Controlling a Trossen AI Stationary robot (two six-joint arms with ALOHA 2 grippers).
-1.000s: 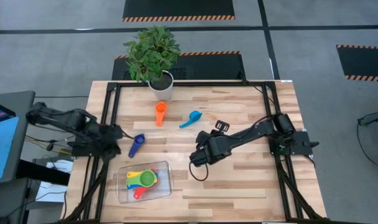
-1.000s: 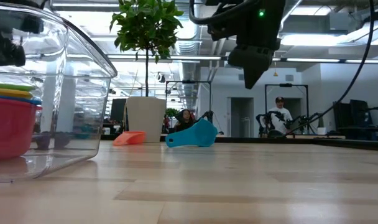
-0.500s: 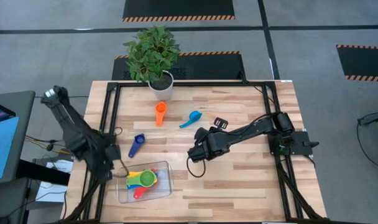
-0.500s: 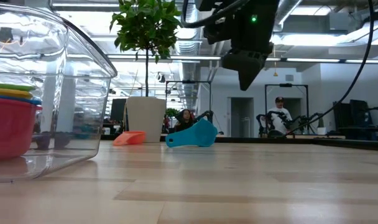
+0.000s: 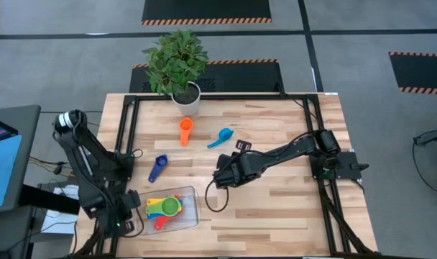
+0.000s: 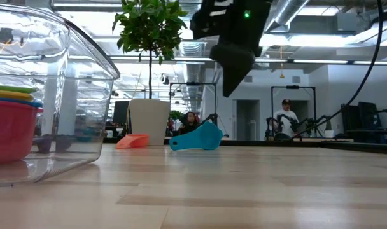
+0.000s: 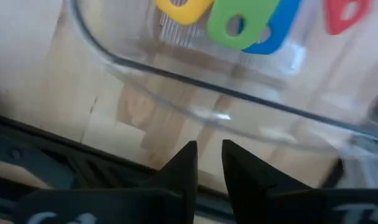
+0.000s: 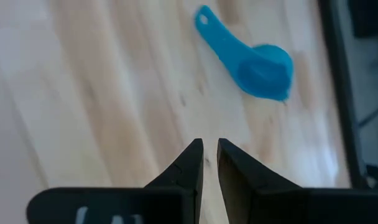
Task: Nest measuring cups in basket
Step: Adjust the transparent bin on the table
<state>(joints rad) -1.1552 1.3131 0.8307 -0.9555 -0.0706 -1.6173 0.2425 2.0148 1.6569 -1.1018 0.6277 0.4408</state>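
Moved: L arm swung from table's left edge down to basket's left end; R gripper slid left, toward table centre
L gripper (image 7: 207, 163): at basket's near-left corner, fingers nearly together w/ thin gap, holding nothing
R gripper (image 8: 209, 163): over bare wood mid-table, fingers close together w/ narrow gap, empty; light blue cup ahead of it
Basket (image 5: 188, 193): clear tray, front-left of table
In basket: yellow cup (image 5: 153, 204), green cup (image 5: 172, 207), red cup (image 5: 159, 224), blue cup handle (image 7: 280, 30) under the green one; stacked close together
Dark blue cup (image 5: 157, 168): on table just behind basket
Orange cup (image 5: 185, 131): near plant pot (image 5: 187, 100)
Light blue cup (image 5: 221, 137): right of orange, apart from it
Room: person (image 6: 284, 118) seen far behind table in low view
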